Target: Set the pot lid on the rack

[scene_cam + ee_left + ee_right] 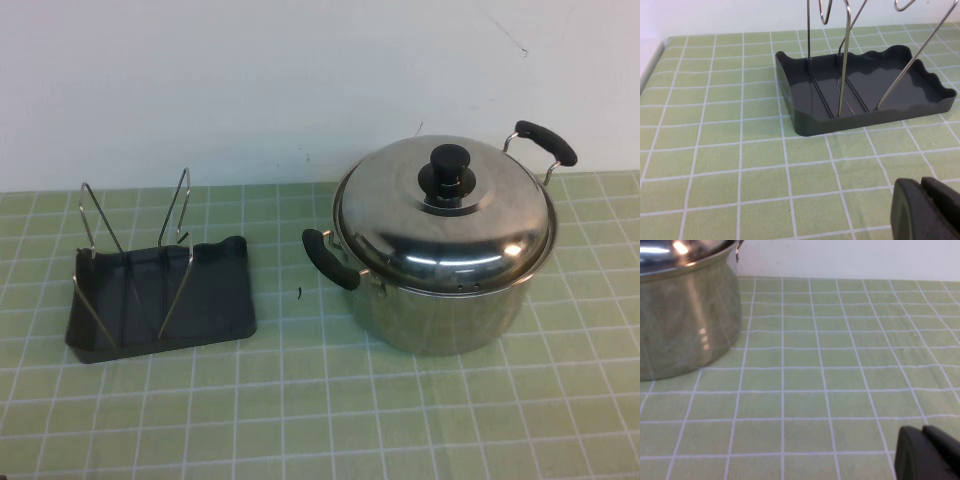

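Note:
The shiny domed pot lid [440,225] with a black knob [448,172] sits on the steel pot [445,310] at the right of the table; its edge shows in the right wrist view [685,250]. The dark plastic rack [160,300] with wire uprights stands at the left and shows in the left wrist view [865,95]. My left gripper [922,192] is shut and empty, low over the table a little short of the rack. My right gripper [925,437] is shut and empty, low over the table beside the pot [685,315]. Neither gripper shows in the high view.
The table carries a green mat with a white grid [330,400]. A white wall [250,80] rises behind it. The pot has two black handles [330,258], one toward the rack and one at the back right [545,140].

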